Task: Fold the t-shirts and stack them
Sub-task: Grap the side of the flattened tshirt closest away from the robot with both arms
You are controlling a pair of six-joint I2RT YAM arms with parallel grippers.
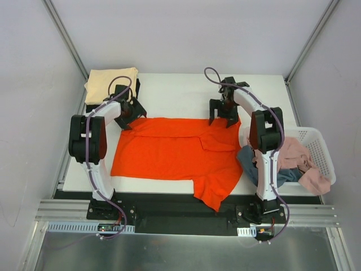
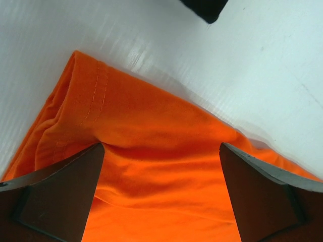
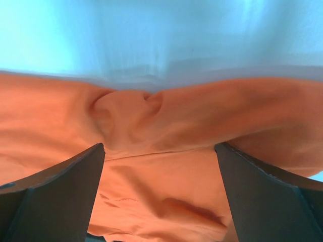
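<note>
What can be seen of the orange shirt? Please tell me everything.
The orange shirt is bright orange-red, soft cloth with a stitched hem. It lies spread nearly flat on the white table, slightly wrinkled, with one part folded over near its right side and a corner hanging over the near edge. The left gripper and right gripper, both open, straddle its far edge, which bunches there.

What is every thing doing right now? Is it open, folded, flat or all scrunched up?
orange-red shirt, spread flat, one sleeve hanging over the near edge
cream shirt, folded, lying on the black shirt
black shirt, mostly hidden underneath
pink shirt, crumpled in the basket
blue shirt, crumpled, spilling over the basket's rim
basket, upright
left gripper, open over the orange-red shirt's corner
right gripper, open over its far edge
</note>
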